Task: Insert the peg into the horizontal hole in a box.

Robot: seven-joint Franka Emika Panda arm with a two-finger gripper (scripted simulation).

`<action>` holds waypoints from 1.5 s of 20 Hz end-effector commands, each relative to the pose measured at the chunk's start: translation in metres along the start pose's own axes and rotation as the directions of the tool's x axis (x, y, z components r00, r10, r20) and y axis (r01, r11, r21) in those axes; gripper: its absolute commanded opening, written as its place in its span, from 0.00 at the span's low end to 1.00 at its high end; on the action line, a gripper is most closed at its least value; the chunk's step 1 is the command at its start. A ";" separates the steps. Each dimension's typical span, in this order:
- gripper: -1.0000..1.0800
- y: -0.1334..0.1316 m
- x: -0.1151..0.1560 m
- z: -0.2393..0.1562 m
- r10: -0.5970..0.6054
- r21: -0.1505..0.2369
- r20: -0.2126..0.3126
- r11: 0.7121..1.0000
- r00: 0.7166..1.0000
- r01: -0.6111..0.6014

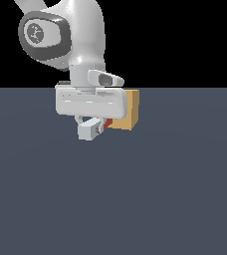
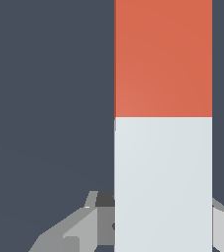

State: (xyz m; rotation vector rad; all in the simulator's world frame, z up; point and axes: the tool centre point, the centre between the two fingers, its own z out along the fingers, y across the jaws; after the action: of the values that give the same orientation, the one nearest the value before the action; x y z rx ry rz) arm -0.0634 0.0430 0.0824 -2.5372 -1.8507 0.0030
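Gripper [image 1: 91, 125] closed on white half of peg [image 2: 163, 123], fingers [image 2: 74, 229] flanking it. Red end directed toward box [image 1: 128, 112], touching or just entering its face. Hole hidden behind gripper; depth of entry not determinable. Judged: grasp and approach complete, full insertion outstanding.

obstacles: box [image 1: 126, 110] stands on the bench [image 1: 175, 189], just behind the arm's wrist body, partly hidden by it | peg [image 1: 92, 128] juts toward the camera below the wrist, red end near the box | free room: bench open in front and on both sides in the exterior view
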 end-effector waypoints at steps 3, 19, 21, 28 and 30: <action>0.00 -0.009 0.042 -0.011 0.021 -0.002 -0.001 1.000 1.000 -0.021; 0.00 -0.018 0.108 -0.027 0.051 -0.002 -0.001 0.999 0.999 -0.051; 0.00 -0.018 0.108 -0.027 0.051 -0.002 -0.001 0.999 0.999 -0.051; 0.00 -0.017 0.108 -0.028 0.049 -0.003 -0.003 0.999 0.999 -0.049; 0.00 -0.018 0.108 -0.026 0.049 -0.001 -0.001 0.999 0.999 -0.049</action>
State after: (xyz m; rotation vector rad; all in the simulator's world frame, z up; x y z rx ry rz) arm -0.0475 0.1508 0.1085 -2.5817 -1.7881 0.0020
